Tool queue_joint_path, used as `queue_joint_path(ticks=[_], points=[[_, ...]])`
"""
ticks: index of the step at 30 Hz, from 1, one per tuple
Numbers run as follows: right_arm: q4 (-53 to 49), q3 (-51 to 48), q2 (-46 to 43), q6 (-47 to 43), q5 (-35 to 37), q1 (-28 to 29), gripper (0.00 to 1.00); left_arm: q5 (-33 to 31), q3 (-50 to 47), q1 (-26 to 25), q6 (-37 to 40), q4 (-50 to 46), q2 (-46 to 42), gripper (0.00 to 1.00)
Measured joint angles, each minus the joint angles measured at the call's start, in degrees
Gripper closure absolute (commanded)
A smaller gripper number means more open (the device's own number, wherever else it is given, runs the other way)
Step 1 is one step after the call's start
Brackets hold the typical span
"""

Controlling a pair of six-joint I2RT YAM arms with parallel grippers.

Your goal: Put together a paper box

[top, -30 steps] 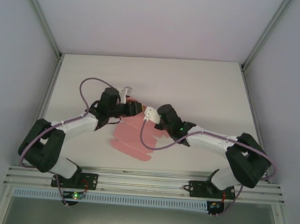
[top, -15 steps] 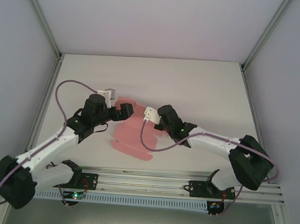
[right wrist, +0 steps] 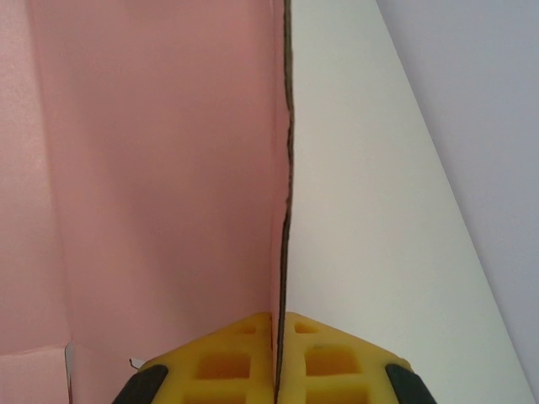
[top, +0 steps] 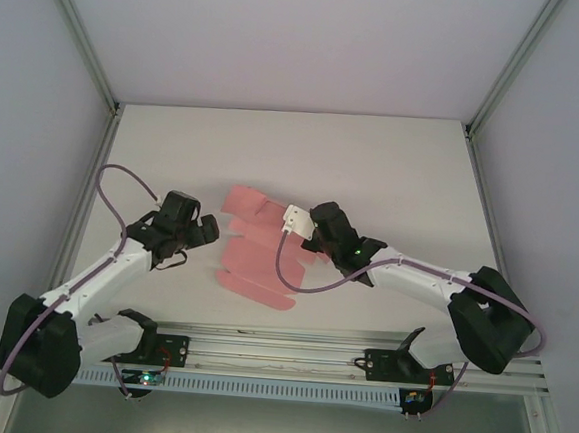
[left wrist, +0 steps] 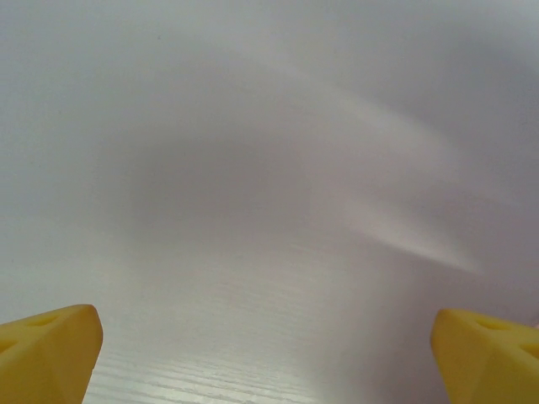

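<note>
1 paper box (top: pixel 251 262) clamped in right jaws.

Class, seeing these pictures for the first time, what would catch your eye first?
The pink paper box, a mostly flat sheet, lies in the middle of the table. The right pincer is shut on a raised edge of it, while the left pincer hangs open over the table to its left.
</note>
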Motion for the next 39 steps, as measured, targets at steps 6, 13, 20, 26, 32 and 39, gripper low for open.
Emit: queue_joint_path(ticks=[6, 13, 20, 26, 32, 39], points=[[-0.02, -0.48, -0.83, 0.83, -1.55, -0.35, 1.00, 2.82, 0.00, 0.00, 0.22, 2.91, 3.93, 0.00], [-0.04, -0.63, -0.98, 1.05, -2.23, -0.35, 1.00, 8.24, -1.18, 0.00, 1.68, 9.46, 3.23, 0.00], [-0.52, -0.96, -1.51, 1.03, -2.84, -0.35, 1.00, 11.43, -3.45, 0.00, 2.80, 12.79, 2.47, 0.00], [-0.50, -0.96, -2.10, 1.40, -3.80, -0.74, 1.00, 9.66, -3.63, 0.00, 3.50, 12.68, -0.70, 0.00], [-0.52, -0.96, -2.12, 1.44, -4.83, -0.74, 1.00, 15.65, -5.57, 0.00, 5.03, 16.02, -1.22, 0.00], [-0.50, -0.96, -2.12, 2.05, -5.97, -0.74, 1.00, 22.12, -6.54, -0.02, 6.49, 20.15, -0.39, 0.00]])
